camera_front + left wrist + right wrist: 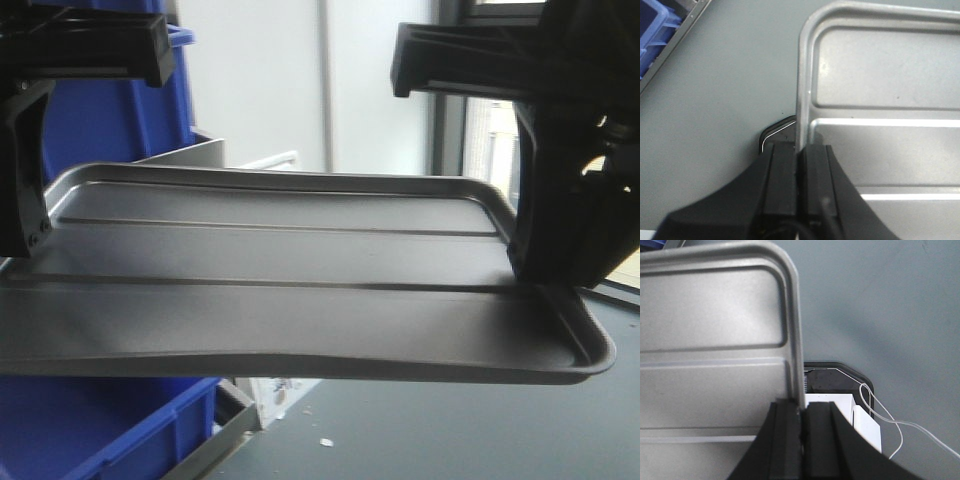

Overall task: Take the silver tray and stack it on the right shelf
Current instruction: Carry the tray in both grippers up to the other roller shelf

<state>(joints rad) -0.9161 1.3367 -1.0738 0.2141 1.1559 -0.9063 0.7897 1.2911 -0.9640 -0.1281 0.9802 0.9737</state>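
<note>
Both grippers hold the silver tray [300, 270] level in the air, and it fills the middle of the front view. My left gripper [30, 235] is shut on its left rim. In the left wrist view the pads of this gripper [801, 150] pinch the thin rim of the tray [890, 85]. My right gripper [525, 270] is shut on the right rim. The right wrist view shows that gripper [802, 407] clamped on the rim of the tray [710, 325]. Two long ridges cross the tray's base. The right shelf is not recognisable in any view.
Blue plastic bins stand at the left, one high [110, 110] and one low [100, 430]; a bin corner [652, 30] shows beside a metal rail. Below the tray lie a grey surface [715, 90], a black device [840, 375] and a white box [862, 422] with a thin cable.
</note>
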